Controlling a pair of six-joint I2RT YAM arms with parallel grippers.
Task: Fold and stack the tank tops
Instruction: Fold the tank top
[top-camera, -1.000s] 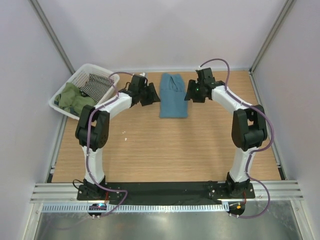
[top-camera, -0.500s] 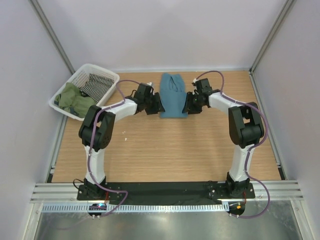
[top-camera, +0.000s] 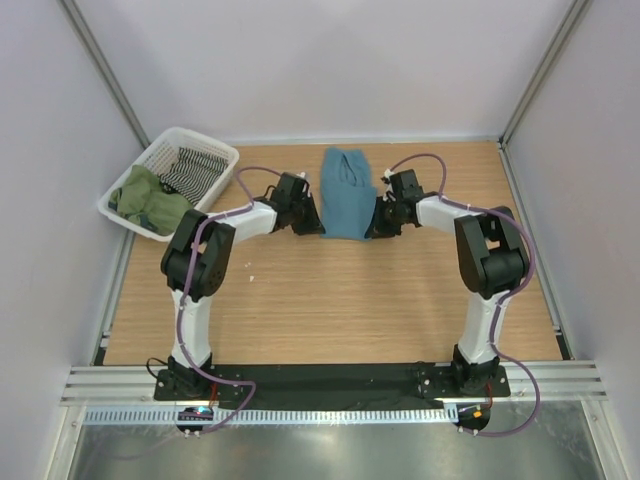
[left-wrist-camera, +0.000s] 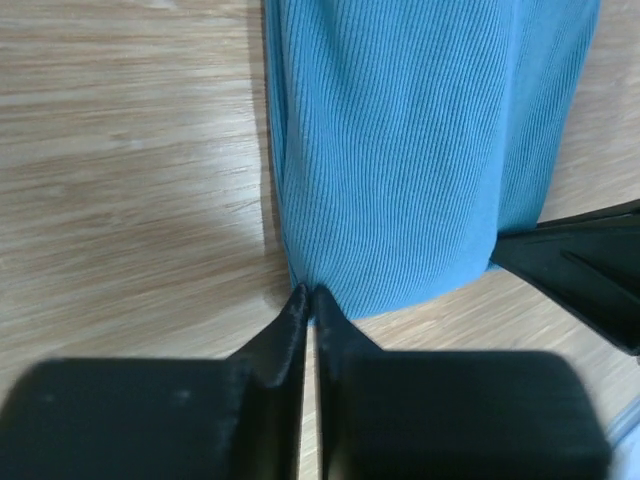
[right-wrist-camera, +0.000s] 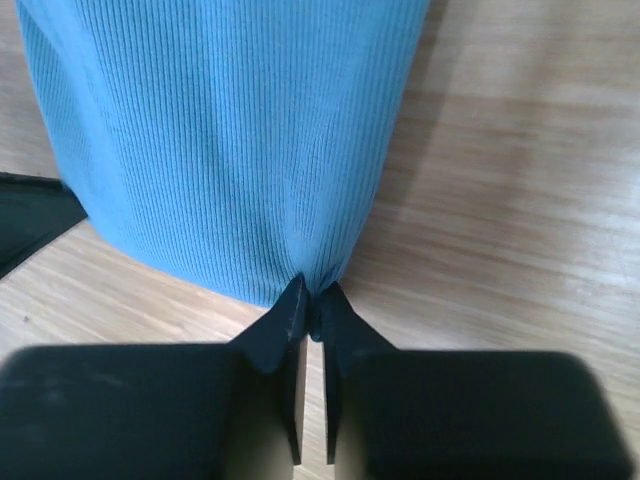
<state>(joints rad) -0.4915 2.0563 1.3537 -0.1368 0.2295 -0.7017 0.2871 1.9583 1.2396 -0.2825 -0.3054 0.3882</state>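
Left claw is pinched nearly closed on the near-left hem corner of the teal top. Right claw is the same on the near-right corner, with cloth puckered between its tips. Table: wood, arms reaching in from both sides. Basket sits at the far-left corner. Teal top lies flat as a narrow lengthwise strip at the far edge, centre. Olive top is bunched in the basket's near half, with a striped cloth beside it in the far half.
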